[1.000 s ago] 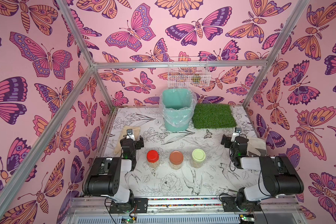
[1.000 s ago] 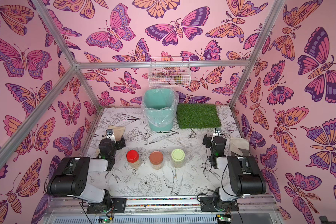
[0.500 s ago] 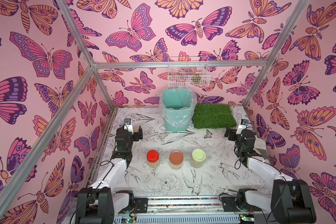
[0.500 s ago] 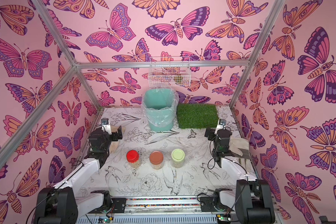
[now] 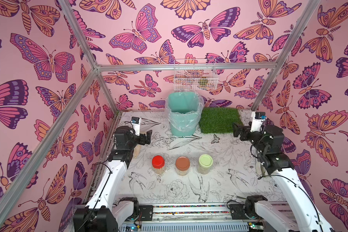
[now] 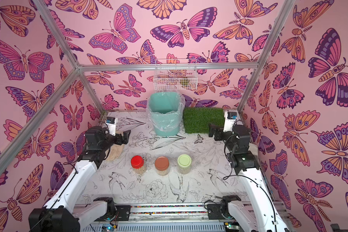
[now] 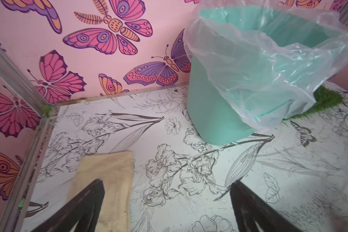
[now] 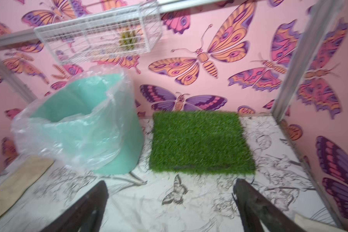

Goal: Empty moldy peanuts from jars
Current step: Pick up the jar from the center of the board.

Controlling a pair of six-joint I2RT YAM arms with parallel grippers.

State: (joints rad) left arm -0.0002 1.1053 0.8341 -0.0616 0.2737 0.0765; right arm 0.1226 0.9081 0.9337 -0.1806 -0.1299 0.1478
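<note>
Inside butterfly-papered walls (image 5: 165, 50), the worktop (image 5: 225, 152) carries a near-centre row: red-lidded jar (image 5: 158, 164), brown-lidded jar (image 5: 182, 165), green-lidded jar (image 5: 205, 163) — moldy peanuts (image 6: 162, 172) showing through clear sides. Likely light, rigid, smooth; clamp the body below the lid, unscrew above. The left gripper (image 7: 167, 184) and right gripper (image 8: 170, 184): fingers spread wide, empty — well apart from the row.

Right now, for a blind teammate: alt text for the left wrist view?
A teal bin with a clear liner stands on a floral table before a butterfly wall. The open left end effector hangs above a beige cloth.
</note>
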